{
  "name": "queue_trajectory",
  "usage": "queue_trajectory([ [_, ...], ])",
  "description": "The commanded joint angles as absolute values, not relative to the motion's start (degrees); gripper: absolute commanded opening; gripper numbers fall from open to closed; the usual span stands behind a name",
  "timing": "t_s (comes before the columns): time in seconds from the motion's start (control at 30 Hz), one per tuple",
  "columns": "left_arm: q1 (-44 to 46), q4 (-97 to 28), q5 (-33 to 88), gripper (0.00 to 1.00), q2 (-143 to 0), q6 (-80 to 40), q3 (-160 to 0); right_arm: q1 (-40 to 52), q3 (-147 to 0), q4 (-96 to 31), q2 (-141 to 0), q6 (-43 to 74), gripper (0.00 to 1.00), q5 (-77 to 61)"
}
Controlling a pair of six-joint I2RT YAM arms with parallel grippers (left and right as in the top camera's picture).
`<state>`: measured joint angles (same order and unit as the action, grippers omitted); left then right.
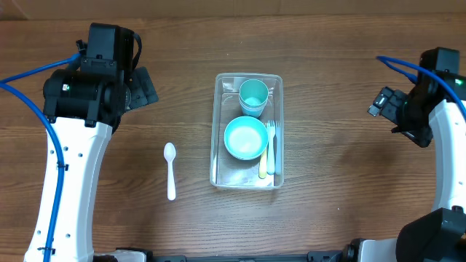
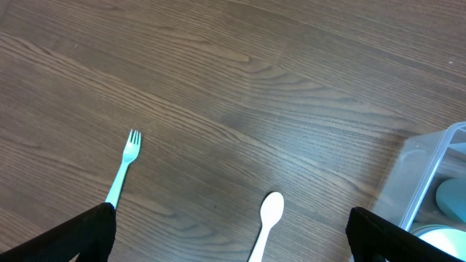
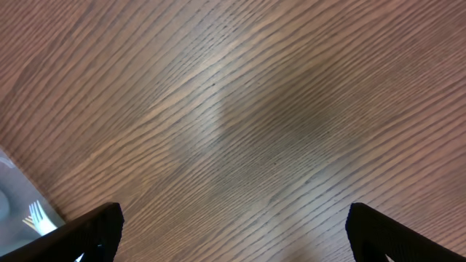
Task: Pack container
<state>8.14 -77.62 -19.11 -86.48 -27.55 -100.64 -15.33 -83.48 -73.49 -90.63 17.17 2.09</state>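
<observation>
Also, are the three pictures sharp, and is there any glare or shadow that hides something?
Overhead: sharp, evenly lit; only faint reflections on the clear container rim, contents are readable. Left wrist: wood grain sharp, a soft dark patch on the table, white spoon clear. Right wrist: a pale sheen on the wood beside a soft shadow, nothing hidden.

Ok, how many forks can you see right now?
3. The first two forks lie in the container by its right wall; the third fork lies on the table left of the white spoon, hidden overhead by the left arm. Others may be hidden.
</observation>
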Motion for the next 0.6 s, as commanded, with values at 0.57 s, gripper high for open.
queue_trajectory([
  [0.57,7.90,-74.81,-18.35,1.00,-86.19,-28.73,-101.84,-15.42,-84.82,-73.36,-88.68,16.45,1.00,0.78],
])
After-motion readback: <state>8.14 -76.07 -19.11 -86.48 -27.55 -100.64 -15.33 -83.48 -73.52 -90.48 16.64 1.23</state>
